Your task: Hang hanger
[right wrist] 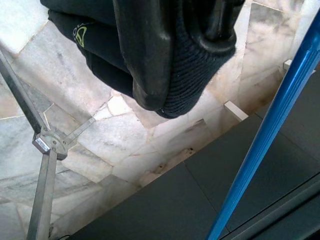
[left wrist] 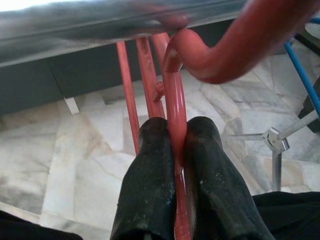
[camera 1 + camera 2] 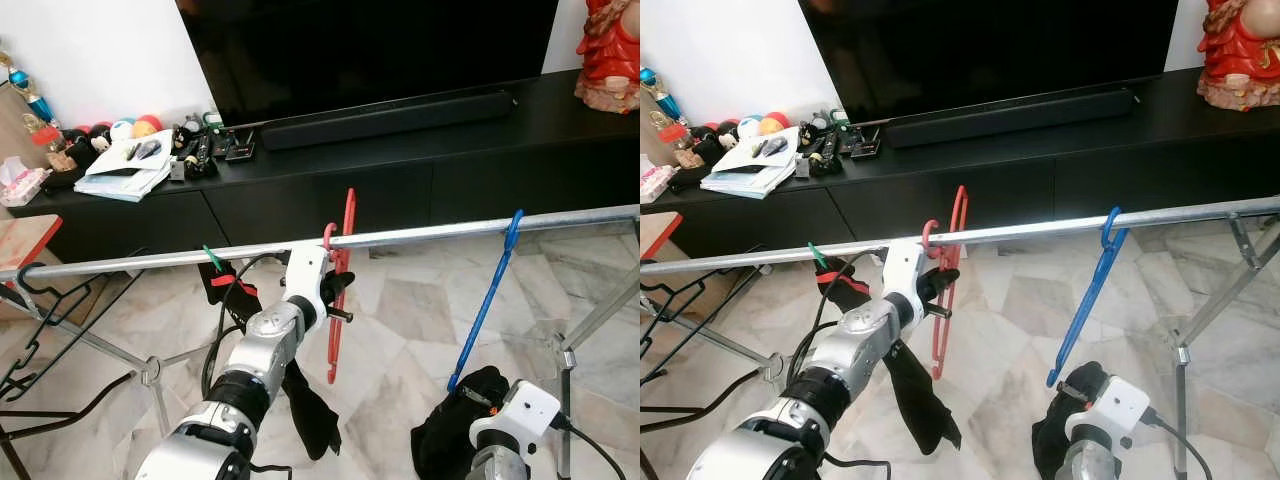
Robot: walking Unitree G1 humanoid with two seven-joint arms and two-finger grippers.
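A silver rail (image 3: pixel 450 232) of a drying rack crosses the scene at chest height. The red plastic hanger (image 3: pixel 346 262) has its hook (image 2: pixel 210 55) over the rail, and its body hangs below. My left gripper (image 3: pixel 338 288) is just under the rail, shut on the hanger's upright shaft (image 2: pixel 176 120), which is pinched between the two black fingertips (image 2: pixel 152 135). A blue hanger (image 3: pixel 487 300) hangs from the rail further right. My right gripper (image 3: pixel 478 392) is low on the right, holding a bundle of dark cloth (image 3: pixel 440 435), below the blue hanger (image 1: pixel 270 130).
Behind the rail, a long black TV cabinet (image 3: pixel 480 170) carries a soundbar (image 3: pixel 390 118), papers and small clutter (image 3: pixel 130 160), and a red figurine (image 3: pixel 610 55). A black cloth (image 3: pixel 312 415) hangs by my left arm. The rack's legs (image 3: pixel 565 355) stand on the marble floor.
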